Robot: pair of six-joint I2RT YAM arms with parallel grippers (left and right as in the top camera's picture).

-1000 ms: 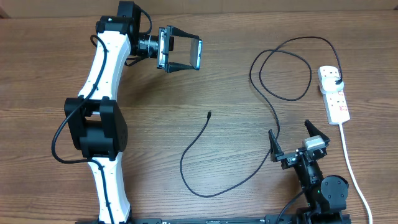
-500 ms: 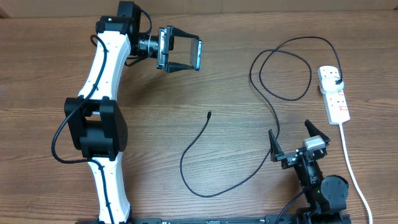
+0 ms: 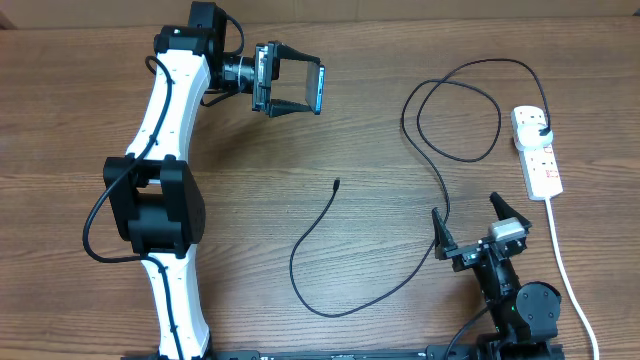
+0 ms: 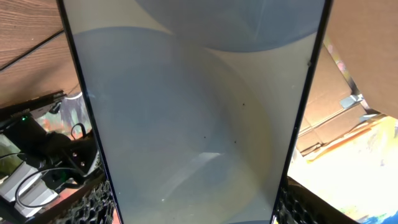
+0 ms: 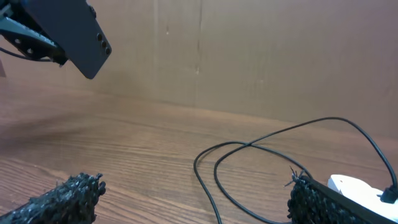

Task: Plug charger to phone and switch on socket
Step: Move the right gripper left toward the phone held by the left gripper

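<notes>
The phone [image 3: 320, 78] hangs above the table at the back middle, edge-on to the overhead camera, with my left gripper [image 3: 318, 90] shut on its two long sides. In the left wrist view the phone's pale grey-blue face [image 4: 193, 106] fills the frame between the fingers [image 4: 93, 202]. The charger [image 3: 300, 240], a thin black cable, curves from its tip [image 3: 336, 183] at mid-table past my right gripper, loops, and ends in a white plug [image 3: 541, 130] seated in the socket [image 3: 538, 160], a white power strip at the right. My right gripper [image 3: 465, 210] stands open near the front right, with the cable [image 5: 249, 163] lying ahead of it.
The power strip's white cord [image 3: 565, 270] runs down the right edge toward the front. A cardboard wall [image 5: 249, 56] closes the far side of the wooden table [image 3: 400, 140]. My left arm [image 3: 165, 130] stretches along the left side.
</notes>
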